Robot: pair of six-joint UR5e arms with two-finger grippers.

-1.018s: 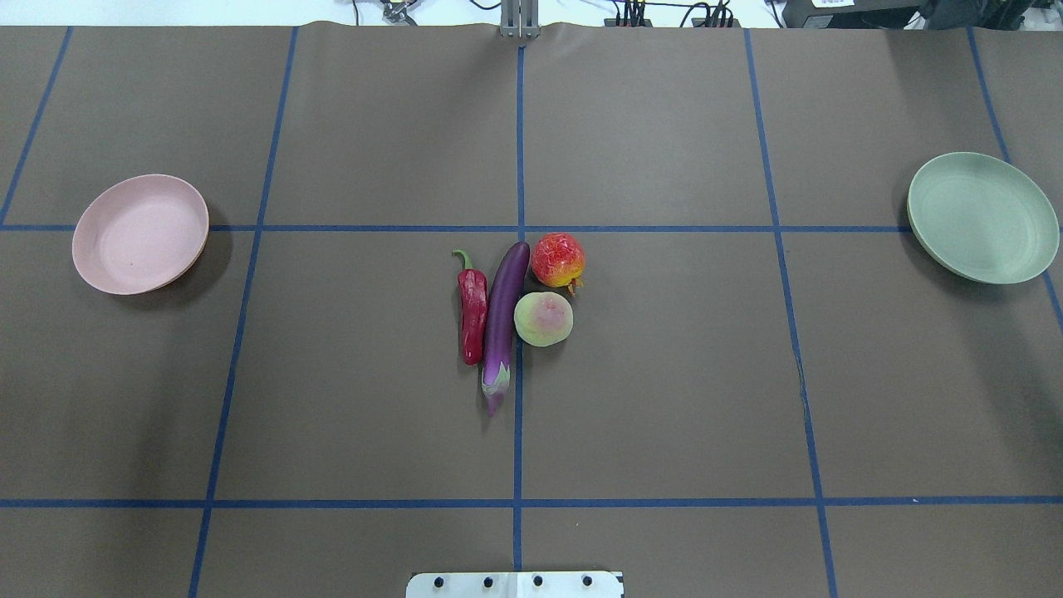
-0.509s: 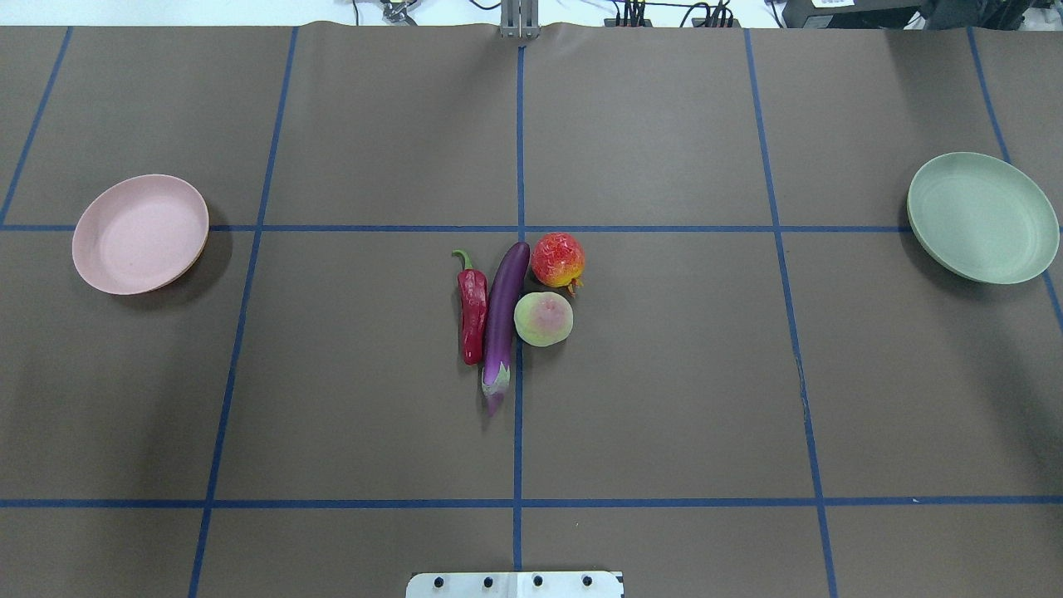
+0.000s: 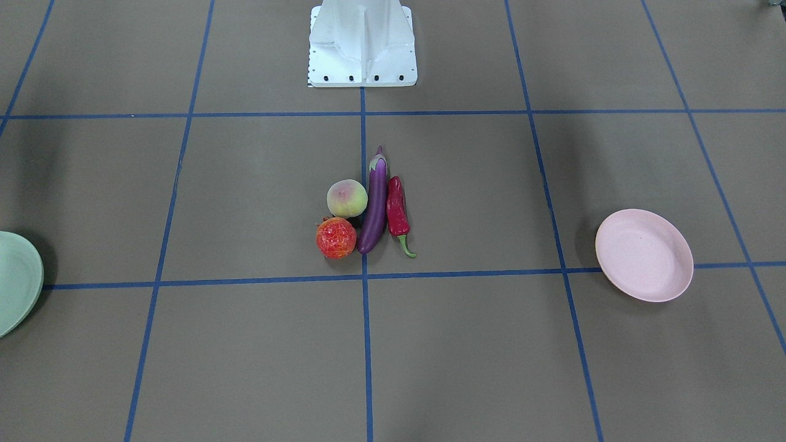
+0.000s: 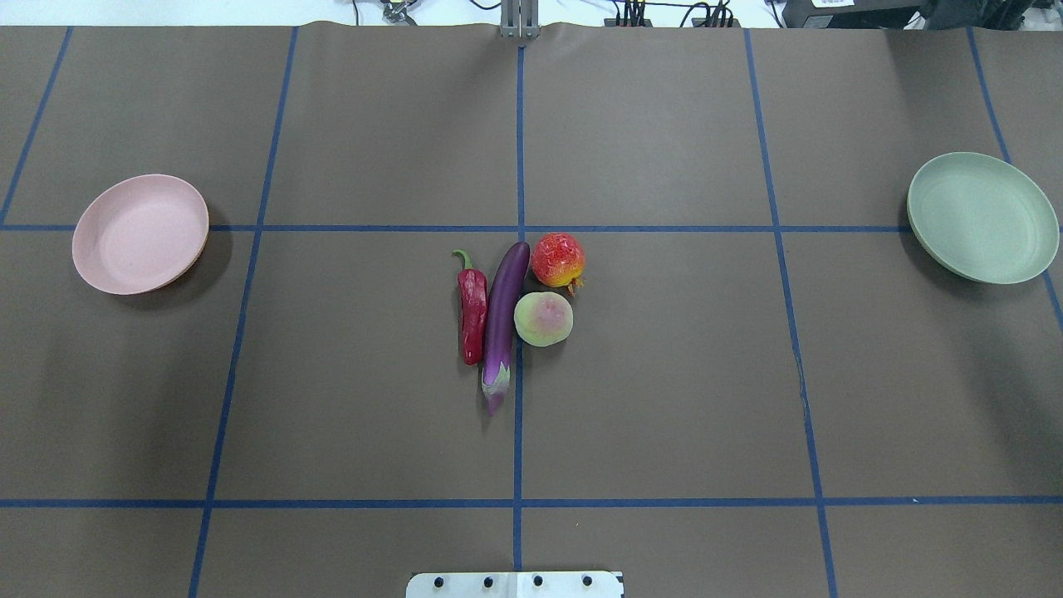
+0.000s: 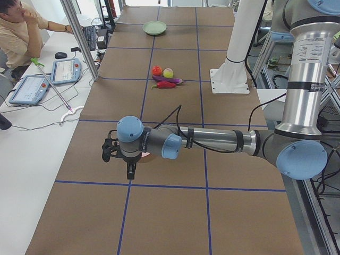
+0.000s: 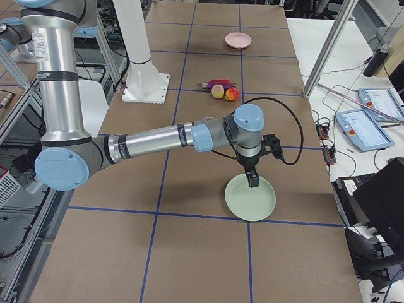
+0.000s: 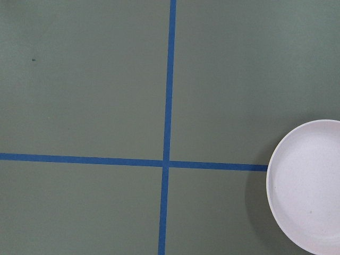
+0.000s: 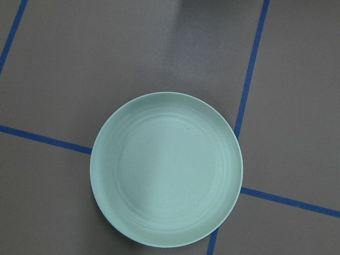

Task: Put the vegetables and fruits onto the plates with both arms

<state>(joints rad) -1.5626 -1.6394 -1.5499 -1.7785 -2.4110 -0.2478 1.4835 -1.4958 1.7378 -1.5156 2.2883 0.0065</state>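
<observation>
We found pink plate just beside left fingers | green plate under right fingers | we couldn't tell either grip

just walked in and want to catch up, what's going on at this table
No item has been picked up yet. The eggplant, chili pepper, peach and red-orange fruit lie bunched at the table's middle. Both plates are empty. The left gripper hangs near the pink plate, the right gripper over the mint green plate. Whether they are open is unclear.
</observation>
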